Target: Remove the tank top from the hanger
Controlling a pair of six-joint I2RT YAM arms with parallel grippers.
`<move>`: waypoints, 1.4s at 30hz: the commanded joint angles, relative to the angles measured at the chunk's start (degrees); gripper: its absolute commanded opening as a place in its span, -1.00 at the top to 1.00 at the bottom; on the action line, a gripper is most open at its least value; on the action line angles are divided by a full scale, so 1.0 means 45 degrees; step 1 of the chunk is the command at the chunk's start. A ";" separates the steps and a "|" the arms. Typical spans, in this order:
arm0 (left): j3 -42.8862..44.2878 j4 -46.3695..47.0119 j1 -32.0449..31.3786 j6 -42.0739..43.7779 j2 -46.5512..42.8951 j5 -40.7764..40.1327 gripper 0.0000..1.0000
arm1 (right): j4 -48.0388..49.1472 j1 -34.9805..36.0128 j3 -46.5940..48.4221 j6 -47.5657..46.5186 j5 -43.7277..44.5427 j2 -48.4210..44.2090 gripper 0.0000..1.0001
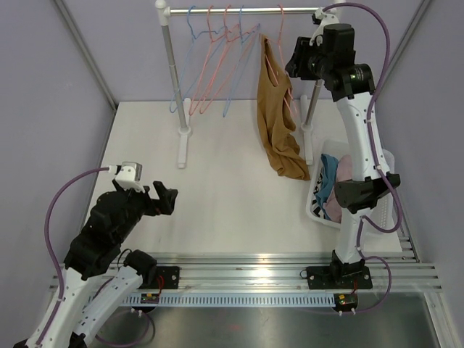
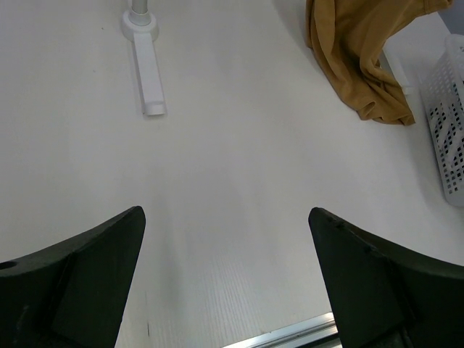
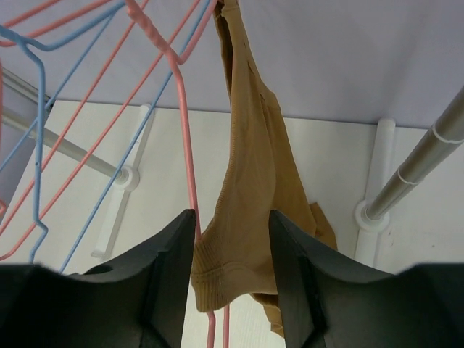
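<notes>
Tank top [image 1: 279, 123], mustard in colour, was found at about one o'clock on the table [image 1: 232, 210]. It was hung from a pink hanger [image 1: 270, 69] at the right end of the rail [image 1: 239, 10], and its lower part was slumped onto the tabletop at the foot of the rack. The right gripper [image 1: 292, 69] was raised to rail height just beside the garment, at its three o'clock. In the right wrist view its jaws were seen part-way spread, with a narrow gap between them. The pink wire and the ribbed cloth were framed in that gap. Whether the pads were touching the fabric could not be told.

The left gripper [image 1: 168, 199] was held well above the table at about eight o'clock, well apart from the garment. Its jaws were spread wide with only bare tabletop between them. Empty blue and pink hangers [image 1: 217, 65] were hung along the rail at twelve o'clock. A white basket [image 1: 319, 206] with clothes in it was set at four o'clock, near the garment's hem.
</notes>
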 commanded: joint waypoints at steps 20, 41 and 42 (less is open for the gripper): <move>-0.0133 0.0721 0.0087 0.0368 -0.0165 0.1115 -0.98 | 0.1650 0.1093 0.0303 -0.0372 0.0599 0.0247 -0.10; -0.0172 0.0779 0.0087 0.0387 -0.0263 0.1330 -0.98 | 0.1923 0.1582 0.0968 -0.1660 0.3122 0.1772 0.11; -0.0153 0.0760 0.0087 0.0406 -0.0282 0.1330 -0.98 | 0.1923 0.1582 0.1007 -0.1700 0.3142 0.1792 0.12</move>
